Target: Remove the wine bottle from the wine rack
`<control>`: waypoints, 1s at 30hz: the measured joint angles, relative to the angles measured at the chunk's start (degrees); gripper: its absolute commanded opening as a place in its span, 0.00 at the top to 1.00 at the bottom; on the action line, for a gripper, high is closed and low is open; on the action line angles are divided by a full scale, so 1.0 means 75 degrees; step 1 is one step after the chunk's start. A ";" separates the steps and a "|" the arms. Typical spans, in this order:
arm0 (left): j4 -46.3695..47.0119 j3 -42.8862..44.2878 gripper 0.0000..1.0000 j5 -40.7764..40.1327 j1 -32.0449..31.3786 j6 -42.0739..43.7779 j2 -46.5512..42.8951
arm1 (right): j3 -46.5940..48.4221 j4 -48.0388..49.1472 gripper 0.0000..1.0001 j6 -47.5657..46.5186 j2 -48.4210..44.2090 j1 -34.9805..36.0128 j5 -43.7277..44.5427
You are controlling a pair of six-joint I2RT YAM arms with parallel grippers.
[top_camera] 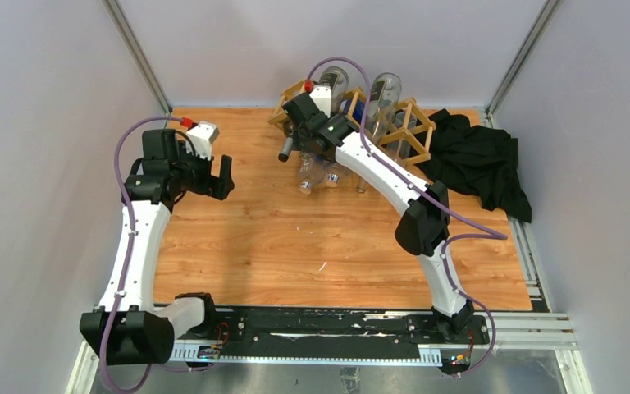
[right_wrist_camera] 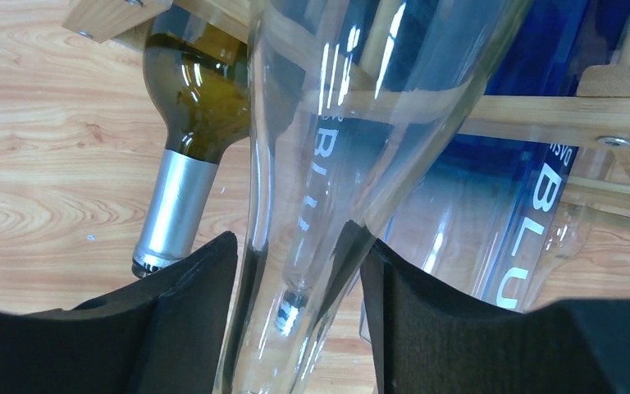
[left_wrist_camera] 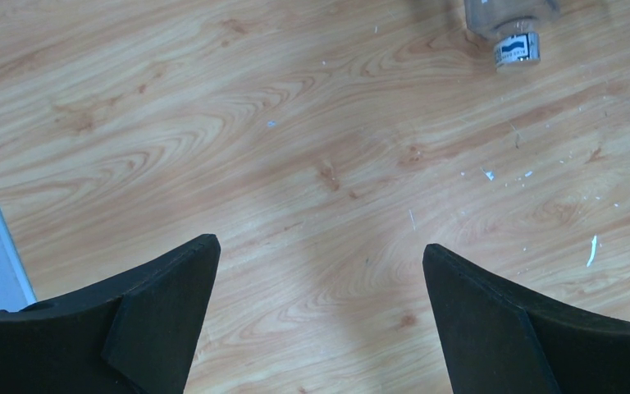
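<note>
**Right wrist view.** Your right gripper (right_wrist_camera: pixel 299 254) sits at the wine rack (right_wrist_camera: pixel 541 111). The neck of the clear wine bottle (right_wrist_camera: pixel 320 123) runs between its fingers (right_wrist_camera: pixel 172 328), with the jaws partly closed around it. You cannot tell whether the pads press the glass. The bottle's body lies ahead of the fingers, in the rack. An olive bottle (right_wrist_camera: pixel 201 98) is to their left and a blue bottle (right_wrist_camera: pixel 574 49) to their right.

**Left wrist view.** Your left gripper (left_wrist_camera: pixel 320 254) hangs wide open and empty above the table (left_wrist_camera: pixel 295 123).
</note>
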 measured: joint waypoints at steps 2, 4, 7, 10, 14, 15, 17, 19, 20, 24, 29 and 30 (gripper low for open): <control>0.0000 -0.0146 0.00 0.0012 0.0000 0.0000 -0.0044 | 0.0000 0.0050 0.46 0.0073 0.0012 -0.0003 0.0015; 0.0029 -0.0297 0.00 0.0020 0.0000 0.0000 -0.0070 | 0.0000 0.0090 0.50 0.0163 0.0017 0.0000 0.0035; 0.0119 -0.0434 0.00 0.0052 0.0000 -0.0017 -0.0114 | 0.0000 0.0050 0.55 0.0379 0.0026 -0.0003 0.0169; 0.0216 -0.0440 0.00 0.0146 0.0000 -0.0064 -0.0134 | 0.0000 0.0090 0.56 0.0472 0.0047 -0.0032 0.0204; 0.0294 -0.0335 0.00 0.0227 0.0000 -0.0184 -0.0122 | 0.0000 0.0090 0.62 0.0595 0.0055 -0.0032 0.0204; 0.0309 -0.0274 0.00 0.0256 0.0000 -0.0207 -0.0122 | 0.0000 0.0090 0.65 0.0629 0.0055 -0.0032 0.0201; 0.0344 -0.0157 0.00 0.0318 0.0000 -0.0239 -0.0122 | -0.0012 0.0099 0.76 0.0697 0.0055 -0.0032 0.0201; 0.0393 -0.0064 0.00 0.0373 0.0000 -0.0239 -0.0125 | -0.0061 0.0154 0.87 0.0758 0.0055 -0.0032 0.0201; 0.0405 -0.0044 0.00 0.0396 0.0000 -0.0239 -0.0125 | -0.0108 0.0216 0.95 0.0781 0.0055 -0.0038 0.0201; 0.0420 -0.0041 0.00 0.0466 0.0000 -0.0233 -0.0128 | -0.0391 0.0469 1.00 0.0793 -0.0050 -0.0070 0.0166; 0.0408 0.0029 0.00 0.0560 0.0000 -0.0157 -0.0143 | -0.1329 0.1113 1.00 0.0784 -0.0641 -0.0114 -0.0149; 0.0408 0.0079 0.00 0.0592 0.0000 -0.0117 -0.0140 | -0.1626 0.1262 1.00 0.0781 -0.0880 -0.0119 -0.0309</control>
